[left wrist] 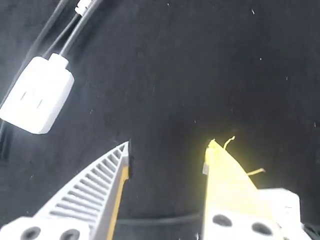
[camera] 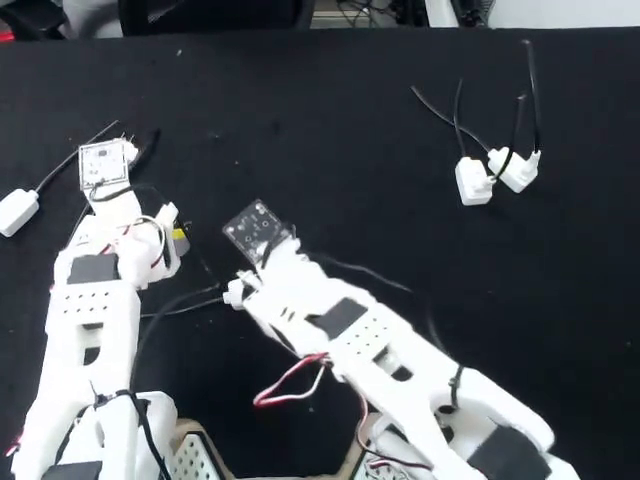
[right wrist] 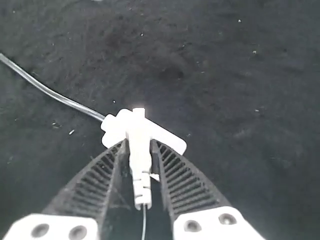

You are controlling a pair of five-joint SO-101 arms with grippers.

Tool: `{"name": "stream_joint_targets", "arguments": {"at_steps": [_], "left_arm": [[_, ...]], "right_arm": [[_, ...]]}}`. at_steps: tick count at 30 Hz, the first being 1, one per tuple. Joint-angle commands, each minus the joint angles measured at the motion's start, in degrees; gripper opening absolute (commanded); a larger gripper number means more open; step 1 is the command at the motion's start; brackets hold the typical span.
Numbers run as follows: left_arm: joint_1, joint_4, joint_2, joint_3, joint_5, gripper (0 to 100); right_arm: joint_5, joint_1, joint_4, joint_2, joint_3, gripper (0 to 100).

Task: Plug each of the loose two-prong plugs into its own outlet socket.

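My right gripper (right wrist: 139, 146) is shut on a small white two-prong plug (right wrist: 136, 126), whose thin cable (right wrist: 50, 92) trails off over the black mat. From above, this plug (camera: 235, 292) sits at the tip of the right gripper (camera: 248, 283) near the table's middle left. My left gripper (left wrist: 167, 152) is open just above the mat with nothing between its fingers. A white outlet socket (left wrist: 36, 96) with two slots lies beyond it on a black cable. In the high view that socket (camera: 17, 211) lies at the left edge, beside the left gripper (camera: 108, 168).
Two more white socket blocks (camera: 475, 181) (camera: 515, 170) with black cables lie together at the back right. Red and white wires (camera: 290, 383) loop off the right arm near the front edge. A black mat (camera: 330, 120) covers the table.
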Motion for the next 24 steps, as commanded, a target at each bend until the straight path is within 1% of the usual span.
{"name": "stream_joint_targets", "arguments": {"at_steps": [1, 5, 10, 15, 22, 24], "left_arm": [[0.57, -5.89, 0.00, 2.95, 3.96, 24], [0.57, -7.74, -0.09, 4.00, 4.31, 24], [0.31, -7.74, -0.09, 4.35, 8.18, 24], [0.48, -8.26, -0.18, 5.23, 9.76, 24], [0.57, -8.97, -0.09, 5.85, 9.41, 24], [1.10, -8.88, 0.00, 5.76, 7.82, 24]], "right_arm": [[-0.26, 3.16, 12.92, -4.44, -9.71, 1.1], [-0.35, 5.98, 20.92, -1.01, -17.27, 1.1], [-0.53, 6.24, 29.80, 6.02, -25.89, 1.1], [-0.26, 6.33, 40.26, 8.22, -34.33, 1.1], [-0.26, 6.33, 44.84, 8.31, -34.51, 1.1], [-0.26, 6.24, 44.84, 8.40, -33.63, 1.1]]}}
